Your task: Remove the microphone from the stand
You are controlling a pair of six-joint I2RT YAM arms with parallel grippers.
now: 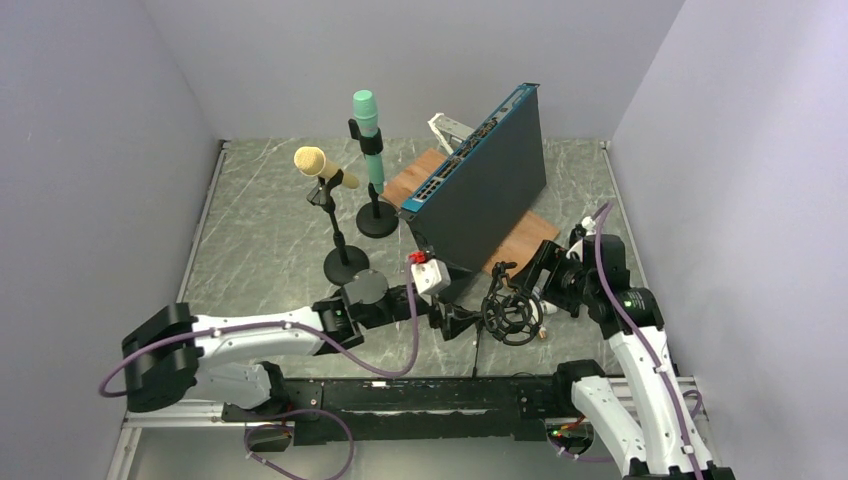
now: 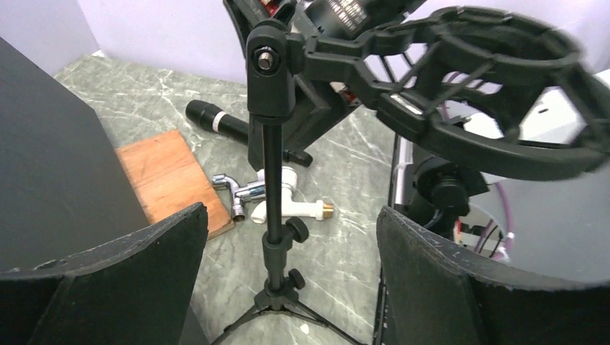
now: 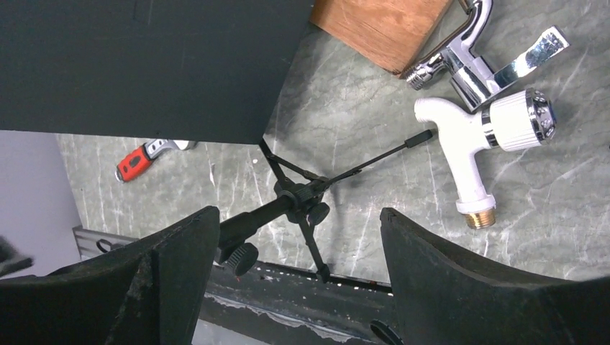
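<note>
A black tripod stand [image 1: 478, 335] with an empty ring-shaped shock mount [image 1: 512, 312] stands at the near middle. My left gripper [image 1: 455, 322] is open, and its fingers straddle the stand's pole [image 2: 272, 208] without touching it. The shock mount [image 2: 489, 93] fills the upper right of the left wrist view. A black microphone [image 2: 216, 122] lies on the table behind the stand, beside the wooden board [image 2: 169, 176]. My right gripper [image 1: 535, 285] is open and empty just right of the shock mount; in its wrist view [image 3: 298, 237] the stand's pole [image 3: 266, 212] lies below it.
A green microphone [image 1: 366, 125] and a beige microphone [image 1: 318, 165] sit on round-base stands at the back. A dark equipment box [image 1: 480, 195] leans on the board. A white tap [image 3: 496, 129], a chrome tap [image 3: 475, 65] and a red-handled tool [image 3: 133, 164] lie nearby.
</note>
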